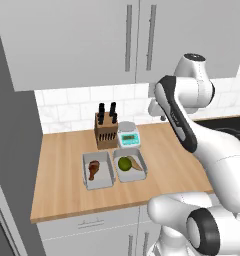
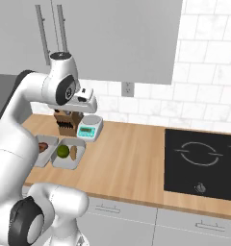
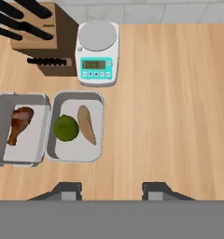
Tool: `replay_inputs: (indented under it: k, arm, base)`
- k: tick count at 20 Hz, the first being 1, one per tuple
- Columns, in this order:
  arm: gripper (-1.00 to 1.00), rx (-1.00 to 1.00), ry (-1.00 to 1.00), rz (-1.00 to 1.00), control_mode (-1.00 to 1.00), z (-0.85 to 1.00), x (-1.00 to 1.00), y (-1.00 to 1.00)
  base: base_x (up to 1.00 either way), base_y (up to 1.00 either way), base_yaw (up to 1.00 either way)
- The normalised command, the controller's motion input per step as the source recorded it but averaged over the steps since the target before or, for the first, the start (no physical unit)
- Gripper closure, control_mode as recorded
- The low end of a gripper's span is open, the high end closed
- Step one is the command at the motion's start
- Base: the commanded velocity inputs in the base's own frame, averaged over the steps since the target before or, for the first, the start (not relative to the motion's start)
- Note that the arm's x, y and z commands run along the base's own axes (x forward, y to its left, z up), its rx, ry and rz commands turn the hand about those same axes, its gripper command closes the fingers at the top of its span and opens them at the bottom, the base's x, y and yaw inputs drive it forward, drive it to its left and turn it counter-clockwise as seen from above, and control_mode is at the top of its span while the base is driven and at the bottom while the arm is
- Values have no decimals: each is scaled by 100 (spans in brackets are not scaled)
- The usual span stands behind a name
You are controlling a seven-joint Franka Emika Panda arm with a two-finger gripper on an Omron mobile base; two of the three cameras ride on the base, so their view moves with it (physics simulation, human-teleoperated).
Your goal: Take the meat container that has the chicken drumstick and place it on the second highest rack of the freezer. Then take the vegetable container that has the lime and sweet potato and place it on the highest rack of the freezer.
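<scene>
The fingers (image 3: 112, 189) stand wide apart with nothing between them, hanging above bare wood of the bench (image 3: 179, 116) and looking straight down on it. Only the two dark tips show, at the bottom of the hand view.

Just beyond the left tip lies the vegetable container (image 3: 75, 126), a shallow grey tray with its long axis running away from the fingers. Inside, the lime (image 3: 66, 128) sits on the left and the sweet potato (image 3: 86, 124) lies just beside it on the right, its long axis along the tray's and slightly slanted, one tapered end toward the scale.

Touching or nearly touching that tray's left side is the meat container (image 3: 21, 129), set parallel to it. The chicken drumstick (image 3: 18, 123) lies lengthways in it, meaty end toward the knife block, paler bone end toward the bench's front edge.

Behind the trays stand the knife block (image 3: 41, 39) and, just right of it, the kitchen scale (image 3: 97, 53), both near the tiled wall.

To the right the bench is open wood as far as the black cooktop (image 2: 204, 163). The trays lie around the middle of the bench's depth.
</scene>
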Motion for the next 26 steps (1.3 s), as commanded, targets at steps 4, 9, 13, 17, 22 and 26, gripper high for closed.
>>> replay_inputs:
  k: [4,9,13,17,22,26]
  arm:
    - [-100,0,0,1,-100,0,-7,22]
    - [-100,-7,-5,10,-100,0,-67,87]
    - [-100,-16,-9,24,-100,-6,-62,100]
    - [-100,-22,-8,38,-100,-33,-43,100]
    - [-100,-14,15,41,-100,-38,-2,98]
    - [-100,-7,6,37,-100,-54,19,83]
  base:
    - [0,0,0]
    - [0,0,0]
    - [0,0,0]
    - [0,0,0]
    - [0,0,0]
    - [0,0,0]
